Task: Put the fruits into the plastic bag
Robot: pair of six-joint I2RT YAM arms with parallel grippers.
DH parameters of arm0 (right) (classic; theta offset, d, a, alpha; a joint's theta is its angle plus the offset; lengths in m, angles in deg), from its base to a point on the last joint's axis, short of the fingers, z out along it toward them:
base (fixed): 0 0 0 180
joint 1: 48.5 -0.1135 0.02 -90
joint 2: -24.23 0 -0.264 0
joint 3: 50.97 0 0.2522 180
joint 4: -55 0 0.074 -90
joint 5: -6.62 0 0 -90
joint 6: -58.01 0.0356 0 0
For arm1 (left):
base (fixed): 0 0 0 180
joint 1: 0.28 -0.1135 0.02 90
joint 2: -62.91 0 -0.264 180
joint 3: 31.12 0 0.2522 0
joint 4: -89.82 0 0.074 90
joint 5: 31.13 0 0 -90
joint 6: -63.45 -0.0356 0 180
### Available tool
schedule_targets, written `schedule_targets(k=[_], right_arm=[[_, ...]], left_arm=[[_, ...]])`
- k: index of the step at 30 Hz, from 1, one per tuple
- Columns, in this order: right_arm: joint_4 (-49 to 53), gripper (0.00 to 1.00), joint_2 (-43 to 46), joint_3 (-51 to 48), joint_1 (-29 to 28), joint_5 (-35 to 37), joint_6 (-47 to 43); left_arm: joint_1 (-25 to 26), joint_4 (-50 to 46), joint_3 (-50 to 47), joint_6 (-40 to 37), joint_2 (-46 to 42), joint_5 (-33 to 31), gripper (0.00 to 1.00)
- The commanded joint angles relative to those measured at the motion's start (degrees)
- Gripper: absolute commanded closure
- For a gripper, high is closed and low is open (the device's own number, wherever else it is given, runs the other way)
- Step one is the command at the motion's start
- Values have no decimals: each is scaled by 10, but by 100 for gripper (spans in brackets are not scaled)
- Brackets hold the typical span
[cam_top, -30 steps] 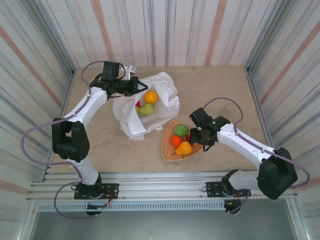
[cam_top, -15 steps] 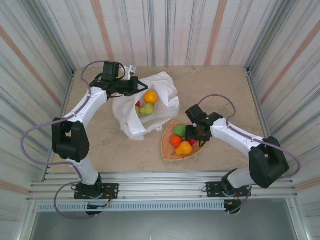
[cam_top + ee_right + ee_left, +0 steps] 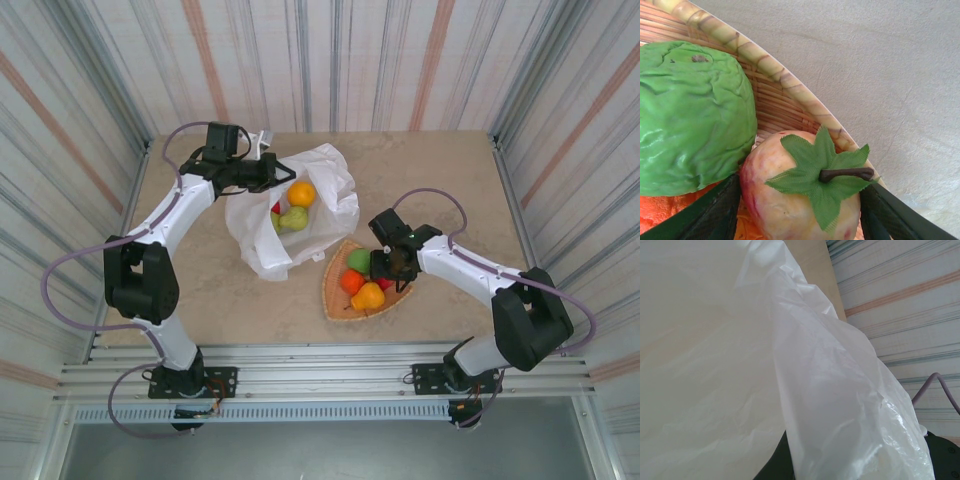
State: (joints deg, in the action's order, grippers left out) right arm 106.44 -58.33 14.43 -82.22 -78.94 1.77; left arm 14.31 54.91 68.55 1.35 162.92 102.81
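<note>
beige tabletop [image 3: 200,290], striped walls [image 3: 400,60]: left jaws pinch plastic bag [image 3: 335,200], right jaws flank apple [image 3: 785,215], grip unclear.

The left arm [image 3: 170,215] rises from its base, bends at the elbow and reaches to the worktop's [image 3: 440,180] far left. Its wrist is level, and the left gripper [image 3: 266,172] points right, pinched on the plastic bag's [image 3: 330,190] rim. The right arm [image 3: 470,275] folds low toward the middle, wrist tipped down. The right gripper's [image 3: 800,205] jaws are parted, a finger close on each side of a leaf-topped fruit [image 3: 785,212]; whether they press it is unclear.
</note>
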Motion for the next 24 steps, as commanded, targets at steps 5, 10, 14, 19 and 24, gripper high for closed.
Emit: schedule_targets(k=[5, 10, 14, 19, 24], right_arm=[[10, 49, 8, 5, 6, 7, -18], [27, 53, 31, 4, 6, 14, -20], [54, 54, 64, 4, 6, 30, -23], [79, 54, 134, 13, 5, 47, -54], [24, 56, 210, 36, -25, 35, -95]], left_arm=[[-1, -4, 0, 0, 9, 14, 100], [-1, -4, 0, 1, 9, 14, 100], [-1, -4, 0, 0, 9, 14, 100], [-1, -4, 0, 0, 8, 14, 100], [0, -4, 0, 2, 9, 14, 100]])
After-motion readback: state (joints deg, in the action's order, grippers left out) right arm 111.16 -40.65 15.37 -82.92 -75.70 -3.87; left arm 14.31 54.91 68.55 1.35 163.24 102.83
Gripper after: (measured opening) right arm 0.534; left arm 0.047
